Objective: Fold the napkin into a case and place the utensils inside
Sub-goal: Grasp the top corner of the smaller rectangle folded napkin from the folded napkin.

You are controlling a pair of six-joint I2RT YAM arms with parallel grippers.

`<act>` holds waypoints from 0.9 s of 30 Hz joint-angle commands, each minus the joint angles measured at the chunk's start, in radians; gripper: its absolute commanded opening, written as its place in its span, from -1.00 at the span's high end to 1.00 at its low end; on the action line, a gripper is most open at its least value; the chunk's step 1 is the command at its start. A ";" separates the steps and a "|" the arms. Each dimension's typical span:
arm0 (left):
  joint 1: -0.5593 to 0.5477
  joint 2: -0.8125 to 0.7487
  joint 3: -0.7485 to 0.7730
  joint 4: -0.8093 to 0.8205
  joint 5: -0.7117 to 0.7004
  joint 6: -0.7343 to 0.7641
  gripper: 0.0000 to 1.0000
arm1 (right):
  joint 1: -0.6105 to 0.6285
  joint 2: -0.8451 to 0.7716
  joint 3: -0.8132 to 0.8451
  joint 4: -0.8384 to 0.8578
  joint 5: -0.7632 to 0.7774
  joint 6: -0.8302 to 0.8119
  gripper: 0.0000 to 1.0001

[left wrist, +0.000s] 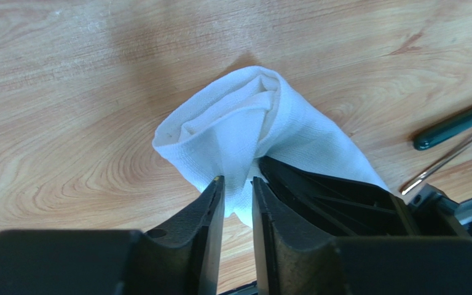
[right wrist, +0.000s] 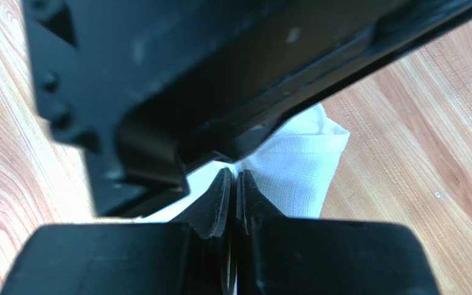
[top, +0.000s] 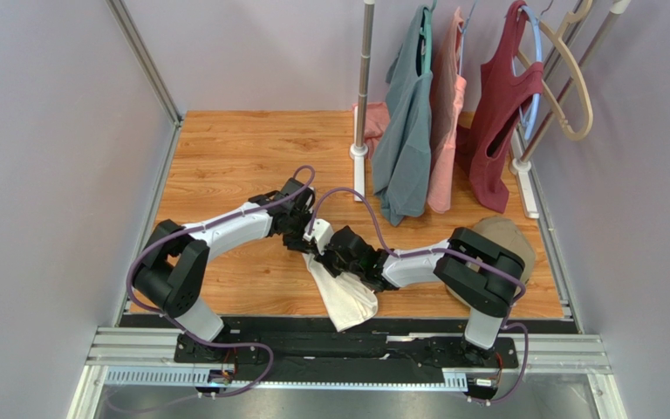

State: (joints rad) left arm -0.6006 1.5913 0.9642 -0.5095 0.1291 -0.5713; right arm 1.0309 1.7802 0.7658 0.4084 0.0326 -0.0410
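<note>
The white napkin [top: 347,297] lies bunched under both grippers on the wooden table [top: 234,166]. My left gripper [top: 305,237] is closing on a fold of the napkin [left wrist: 244,123]. My right gripper [top: 328,253] meets it from the right, and its black body [left wrist: 343,196] is over the napkin. In the right wrist view its jaws [right wrist: 233,175] are pressed together at the edge of the napkin [right wrist: 300,163]. The utensils lie on the table to the right: a dark green handle [left wrist: 460,123] and a thin metal shaft [left wrist: 444,161].
A clothes rack stands at the back right, with a white pole base [top: 358,153] and hanging garments: grey-green [top: 404,131], pink [top: 446,131] and maroon [top: 500,113]. A tan cloth [top: 509,234] lies by the right arm. Grey walls close both sides.
</note>
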 commanded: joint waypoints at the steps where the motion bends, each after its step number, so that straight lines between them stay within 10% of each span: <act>1: -0.005 0.024 0.045 -0.027 -0.026 0.024 0.47 | 0.001 -0.019 -0.016 -0.016 -0.019 0.026 1.00; 7: -0.007 0.021 0.059 -0.057 -0.057 0.019 1.00 | -0.002 -0.027 -0.019 -0.025 -0.017 0.026 1.00; 27: -0.005 -0.103 -0.091 0.089 0.078 -0.122 1.00 | -0.009 -0.064 0.086 -0.168 0.027 0.377 1.00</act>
State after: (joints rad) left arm -0.6022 1.5253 0.8829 -0.4686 0.1776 -0.6579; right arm 1.0256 1.7546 0.8204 0.2497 0.0193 0.2317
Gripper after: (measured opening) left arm 0.007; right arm 0.026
